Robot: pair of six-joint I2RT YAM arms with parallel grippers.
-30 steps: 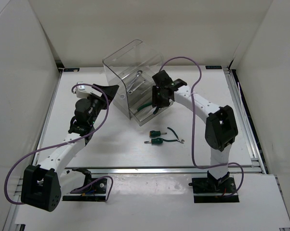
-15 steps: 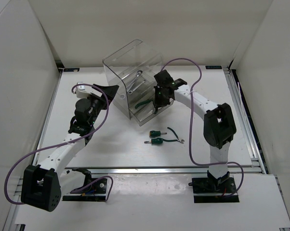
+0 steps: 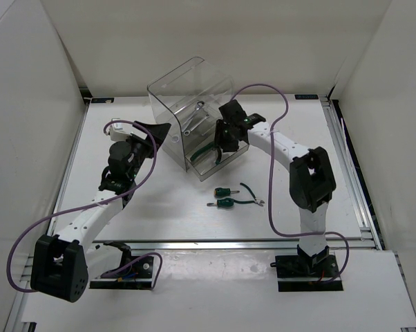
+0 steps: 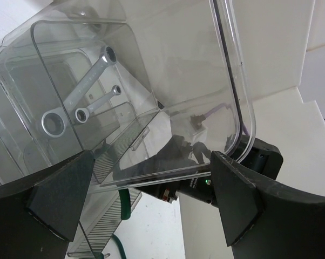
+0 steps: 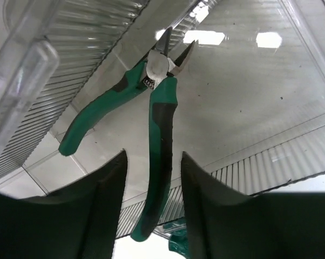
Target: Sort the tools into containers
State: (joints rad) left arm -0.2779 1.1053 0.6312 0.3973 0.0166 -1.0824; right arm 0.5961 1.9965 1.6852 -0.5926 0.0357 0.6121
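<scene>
Right hand now slightly farther left, unclenched above pliers in drawer.

We get bright, even overhead light on the white worktop, with soft shadows. Lamp glare spots the clear drawer near twelve o'clock, and the right tool blurs dark at six.

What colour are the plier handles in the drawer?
The pliers have green handles with black patches; best seen from the right wrist.
</scene>
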